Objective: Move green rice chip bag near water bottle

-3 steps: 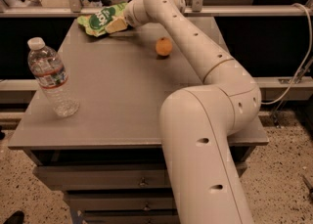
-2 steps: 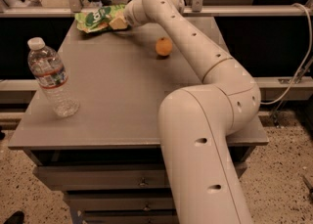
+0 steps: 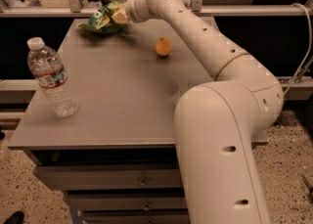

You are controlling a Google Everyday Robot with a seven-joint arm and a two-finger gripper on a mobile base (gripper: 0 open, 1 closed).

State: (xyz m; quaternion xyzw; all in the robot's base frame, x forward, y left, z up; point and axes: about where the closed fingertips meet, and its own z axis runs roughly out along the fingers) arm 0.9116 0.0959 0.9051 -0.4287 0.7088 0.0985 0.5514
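Note:
The green rice chip bag [image 3: 102, 18] is at the far left end of the grey table [image 3: 122, 105], crinkled and tilted, with a shadow under it. My gripper [image 3: 119, 16] is at the bag's right end, shut on it while it still rests on the tabletop. The fingers are mostly hidden behind the bag. The water bottle [image 3: 51, 78] stands upright near the table's front left edge, far from the bag.
A small orange fruit [image 3: 163, 46] lies on the table right of the bag, close under my arm. My arm [image 3: 220, 120] spans the table's right side. Drawers [image 3: 142, 181] sit below the front edge. A rail runs behind the table.
The gripper has risen a little and has just shut on the bag, which still rests on the tabletop. The bottle and the orange fruit have not moved.

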